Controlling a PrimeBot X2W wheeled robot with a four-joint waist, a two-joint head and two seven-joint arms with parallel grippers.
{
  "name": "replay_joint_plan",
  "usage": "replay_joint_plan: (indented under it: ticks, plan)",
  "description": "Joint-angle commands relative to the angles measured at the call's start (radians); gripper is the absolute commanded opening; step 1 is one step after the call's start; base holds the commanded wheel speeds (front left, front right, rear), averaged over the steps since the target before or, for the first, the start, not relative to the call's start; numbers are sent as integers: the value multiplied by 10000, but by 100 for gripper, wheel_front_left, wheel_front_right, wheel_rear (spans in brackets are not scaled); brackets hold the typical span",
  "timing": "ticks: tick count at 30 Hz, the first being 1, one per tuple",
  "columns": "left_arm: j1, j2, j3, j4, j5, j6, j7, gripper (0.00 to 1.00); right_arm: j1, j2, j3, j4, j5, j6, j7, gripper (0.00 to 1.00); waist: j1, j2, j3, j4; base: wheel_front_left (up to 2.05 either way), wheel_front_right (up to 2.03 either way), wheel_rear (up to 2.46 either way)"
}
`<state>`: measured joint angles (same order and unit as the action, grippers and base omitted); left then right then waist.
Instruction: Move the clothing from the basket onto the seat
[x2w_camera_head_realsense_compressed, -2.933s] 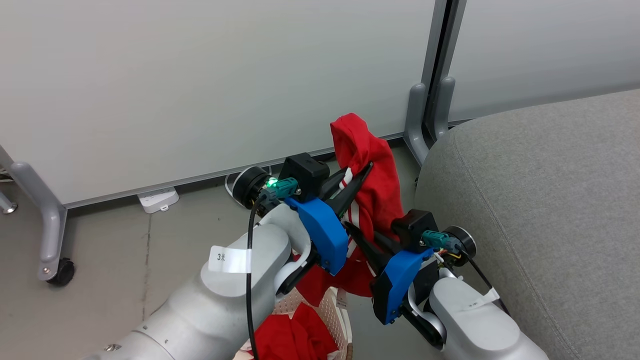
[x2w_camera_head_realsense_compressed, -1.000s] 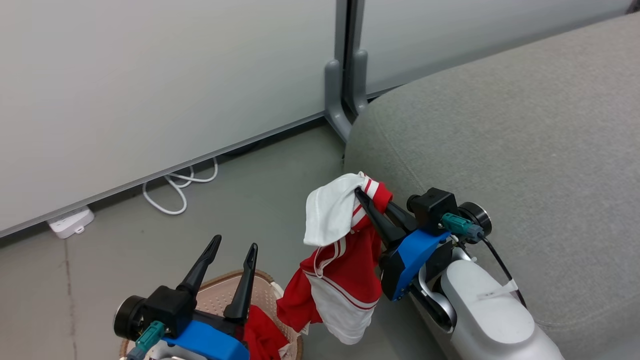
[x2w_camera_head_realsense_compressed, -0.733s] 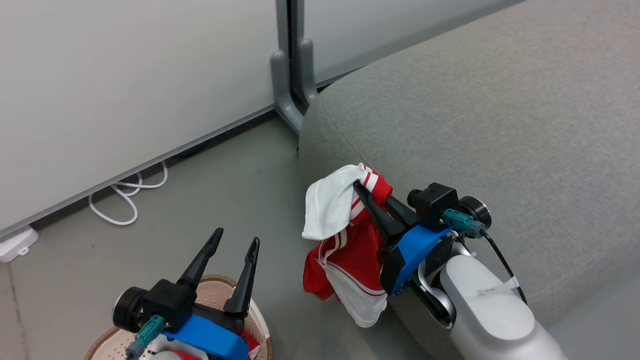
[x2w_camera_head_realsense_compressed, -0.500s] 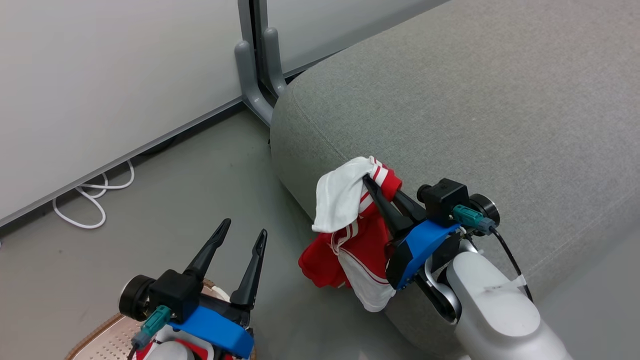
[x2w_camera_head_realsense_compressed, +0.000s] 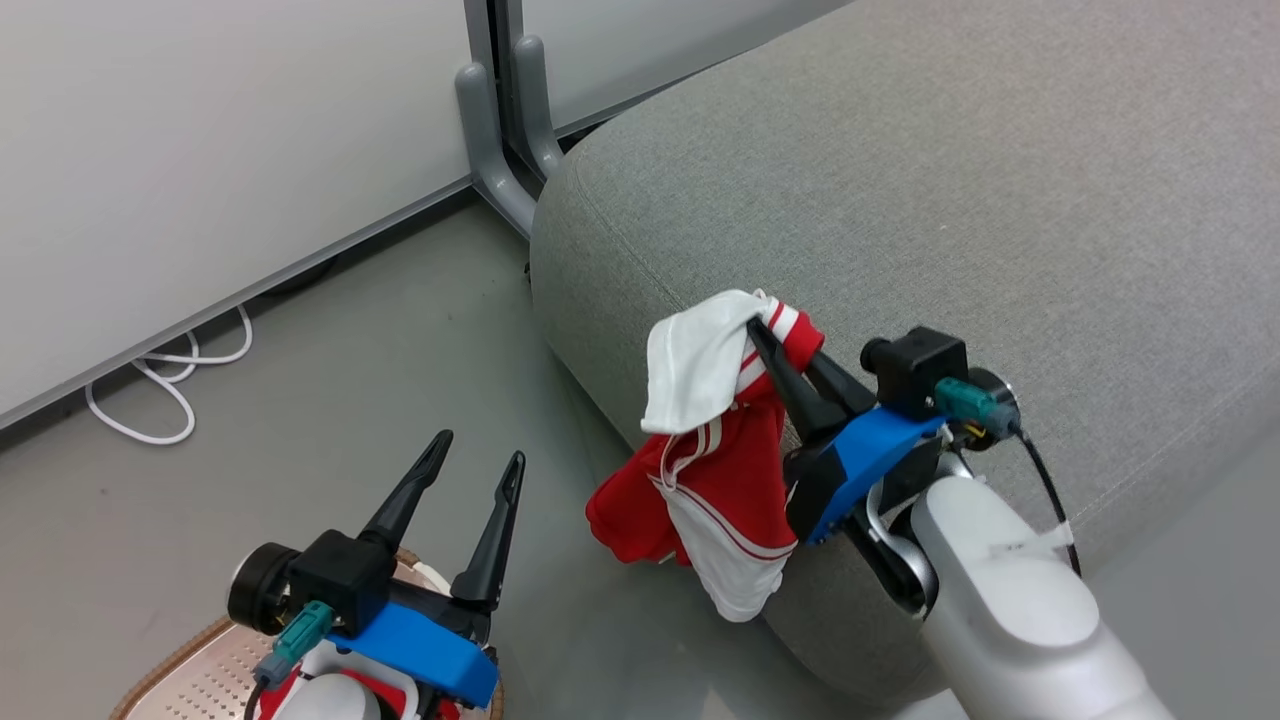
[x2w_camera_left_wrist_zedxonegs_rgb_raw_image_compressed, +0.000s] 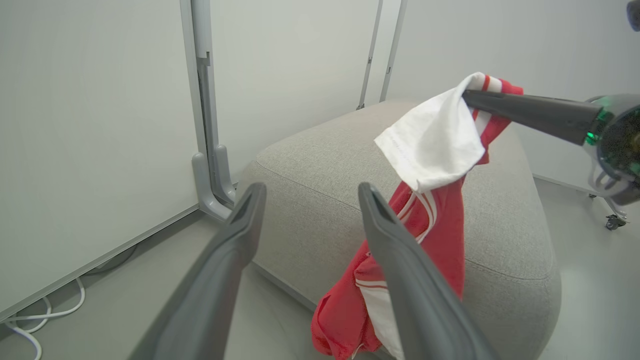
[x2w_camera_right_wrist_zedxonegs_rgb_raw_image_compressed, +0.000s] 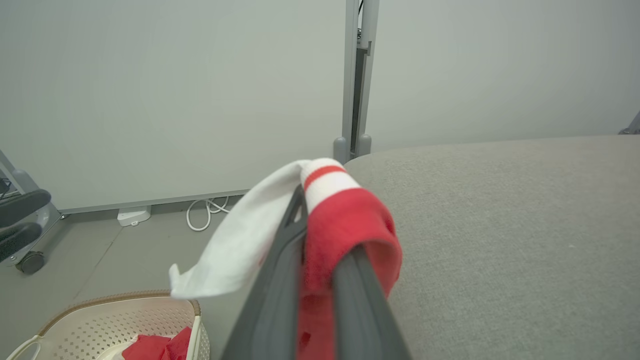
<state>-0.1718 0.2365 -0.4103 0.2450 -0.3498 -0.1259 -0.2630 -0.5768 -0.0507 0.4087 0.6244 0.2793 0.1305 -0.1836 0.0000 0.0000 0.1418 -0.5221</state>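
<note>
Right tool (x2w_camera_head_realsense_compressed: 762, 332) grips clothing (x2w_camera_head_realsense_compressed: 730, 480) at seat (x2w_camera_head_realsense_compressed: 900, 200) edge; left tool (x2w_camera_head_realsense_compressed: 480, 447) spread above floor (x2w_camera_head_realsense_compressed: 350, 380).

Lab w/ partition panels (x2w_camera_head_realsense_compressed: 200, 130), bare floor (x2w_camera_head_realsense_compressed: 300, 400)

readable text: none | white tag (x2w_camera_head_realsense_compressed: 1040, 543) on right forearm (x2w_camera_head_realsense_compressed: 1010, 610): too blurred to read

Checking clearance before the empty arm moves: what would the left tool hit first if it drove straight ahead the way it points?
Probably the grey seat, at its near rounded side. The red garment hanging from the right tool sits just beside that line; depth is unclear.
</note>
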Motion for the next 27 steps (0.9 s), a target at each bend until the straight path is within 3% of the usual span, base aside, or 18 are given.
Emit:
replay_joint_plan:
  ticks: [1,6,11,20,27]
  plan:
    - [-134,74,82,-75,77,-71,-28,100,-395,6,-112,-46,94,4,108,0,0,0,127,-9,0,0,0]
    - [-140,298,448,-425,267,-46,-28,100,-1642,5,-691,120,49,4,450,0,0,0,802,-112,0,0,0]
    - [-464,569,534,-872,489,-47,-28,100,-3436,-51,-1970,669,-598,3,584,0,0,0,1803,130,0,0,0]
    - [-1733,1204,-42,-1781,830,-64,263,100,-6293,-1731,-4510,1172,-2250,3,568,0,0,0,3788,877,0,0,0]
    - [-2661,1706,-374,-2648,1000,-68,593,100,-6797,-2710,-6321,1100,-2958,1,386,0,0,0,5124,1420,0,0,0]
